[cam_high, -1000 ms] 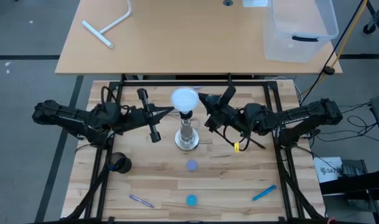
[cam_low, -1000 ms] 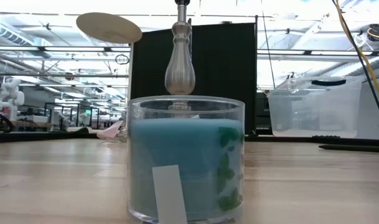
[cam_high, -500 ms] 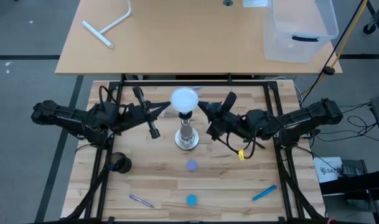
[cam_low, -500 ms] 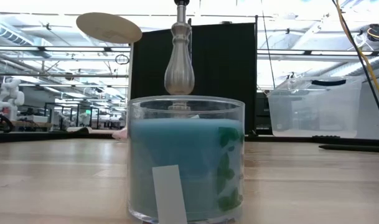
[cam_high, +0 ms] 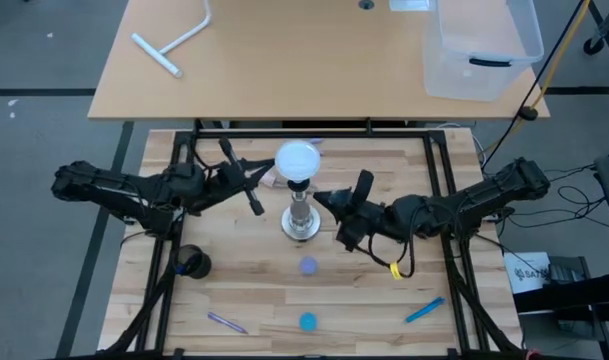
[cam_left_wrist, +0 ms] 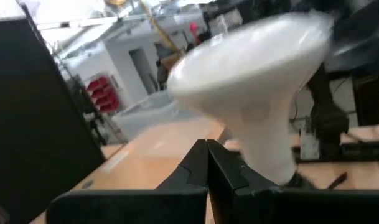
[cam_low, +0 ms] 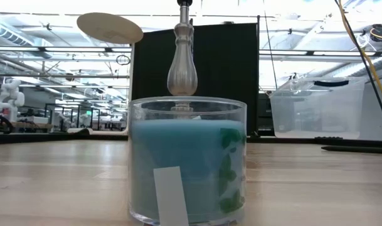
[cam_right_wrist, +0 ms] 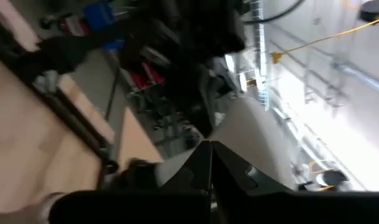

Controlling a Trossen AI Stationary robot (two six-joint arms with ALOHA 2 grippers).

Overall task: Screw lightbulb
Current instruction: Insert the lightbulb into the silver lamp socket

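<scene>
Both grippers had their fingers pressed shut and held nothing. From above, the right gripper [cam_high: 321, 196] was held high above the table, its tip to the front and right of the bulb's globe and apart from it. The left gripper [cam_high: 270, 172] pointed in from the other side, its closed tip just beside the lightbulb [cam_high: 297, 161] on the globe's left; whether it touched the glass could not be told. In the left wrist view the bulb [cam_left_wrist: 254, 93] loomed right behind the closed fingers [cam_left_wrist: 221, 174]. The lightbulb stood upright on top of the stand, near the middle of the wooden table [cam_high: 254, 280]. Farther off, past the table's back edge, a clear plastic bin [cam_high: 481, 45] sat on a second, lighter table.
</scene>
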